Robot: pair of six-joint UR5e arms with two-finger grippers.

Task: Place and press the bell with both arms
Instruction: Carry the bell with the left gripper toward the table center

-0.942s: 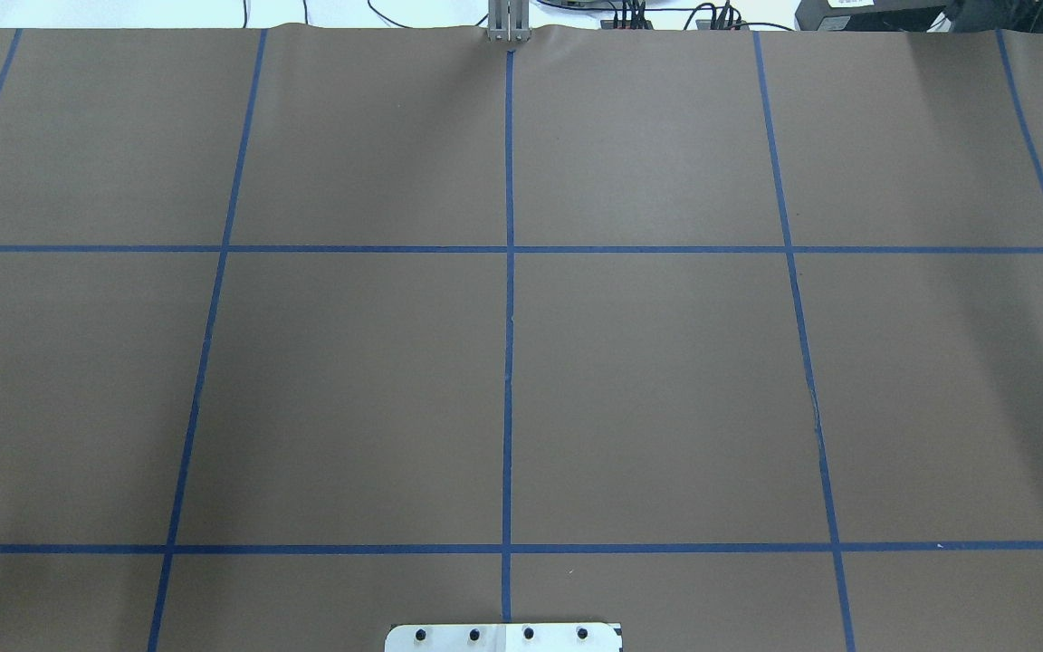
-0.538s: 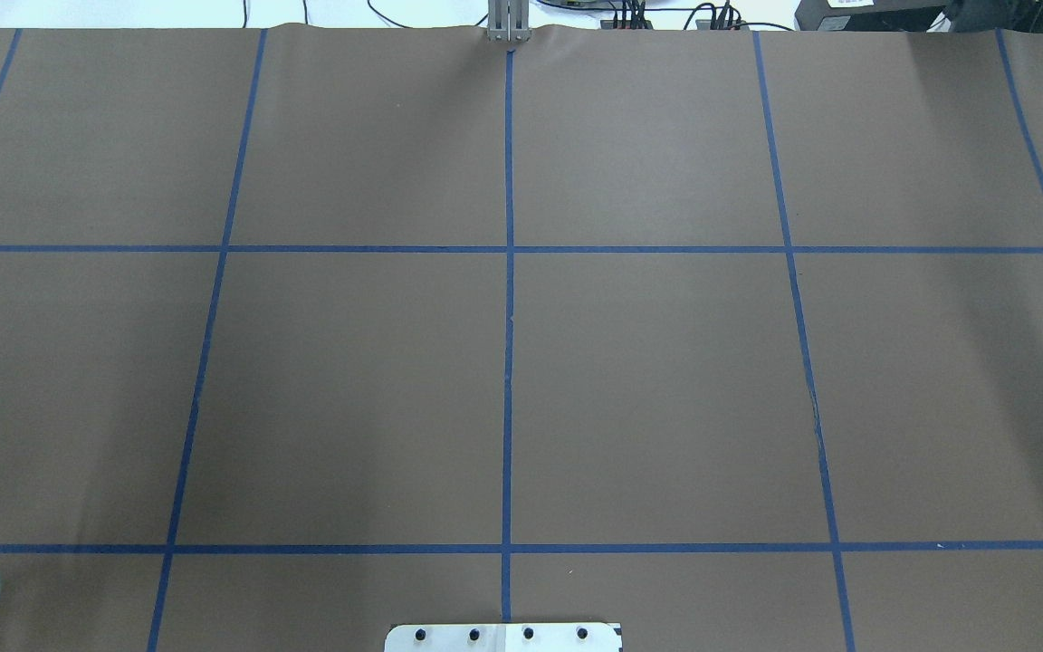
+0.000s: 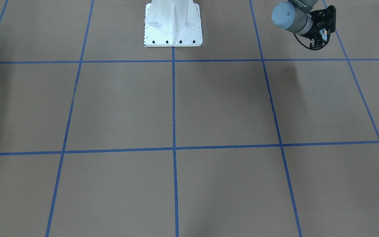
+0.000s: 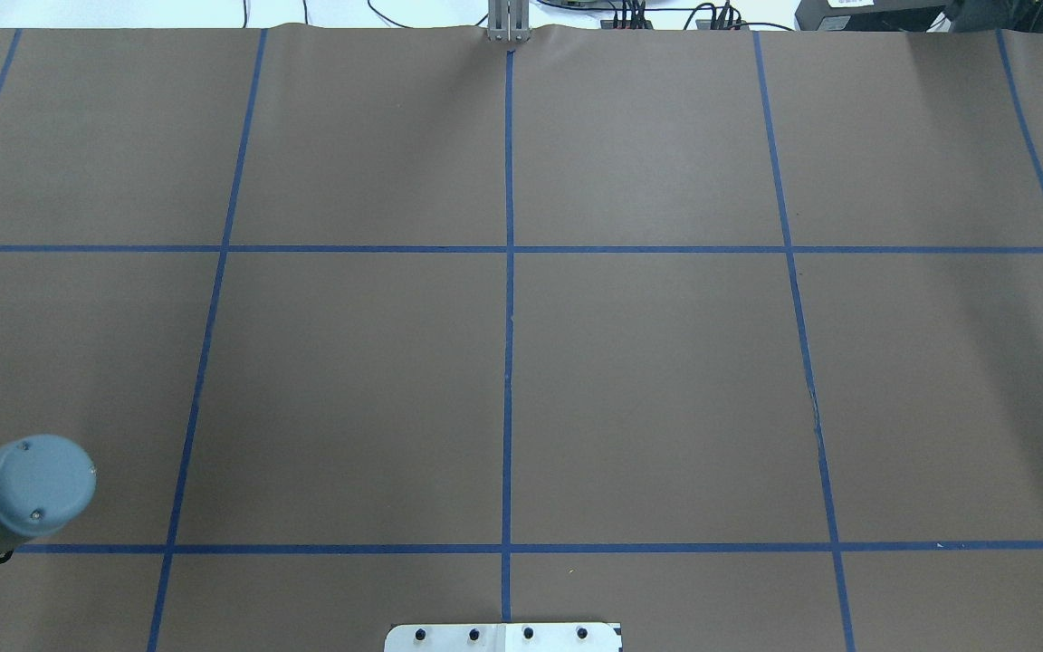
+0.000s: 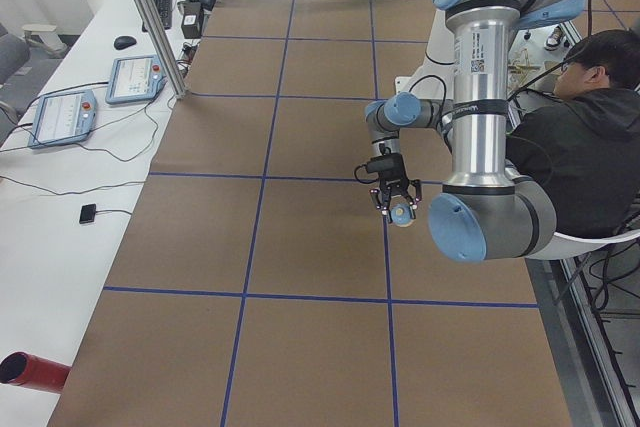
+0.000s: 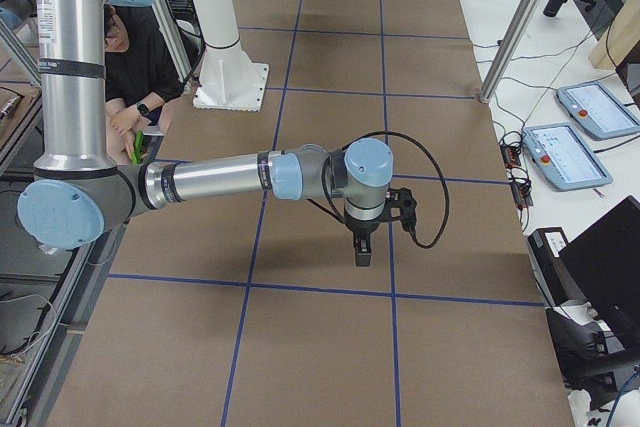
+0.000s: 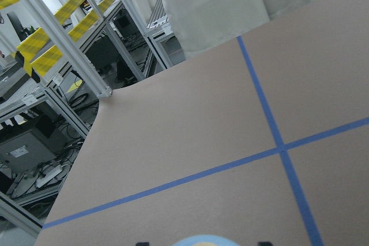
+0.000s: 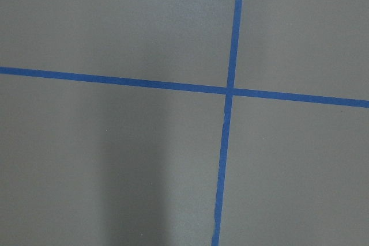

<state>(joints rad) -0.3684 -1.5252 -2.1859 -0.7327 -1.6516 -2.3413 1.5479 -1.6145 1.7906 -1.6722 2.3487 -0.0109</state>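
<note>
My left gripper (image 3: 322, 34) is shut on the small light-blue bell (image 3: 323, 32) and holds it above the brown table, near the robot's side. The exterior left view shows the gripper (image 5: 397, 205) pointing down with the bell (image 5: 402, 212) at its tips. The bell's top (image 7: 204, 240) shows at the bottom edge of the left wrist view. In the overhead view only the left arm's blue joint cap (image 4: 37, 484) shows. My right gripper (image 6: 362, 252) points down just above the table in the exterior right view only; I cannot tell if it is open.
The white pedestal (image 3: 173, 24) stands at the robot's edge of the table. Blue tape lines (image 4: 508, 317) grid the brown paper. A seated person (image 5: 580, 137) is beside the robot. Teach pendants (image 5: 130, 77) lie on the white side table.
In the overhead view the left arm's blue joint cap has come in from the lower left edge and moved farther onto the table.
</note>
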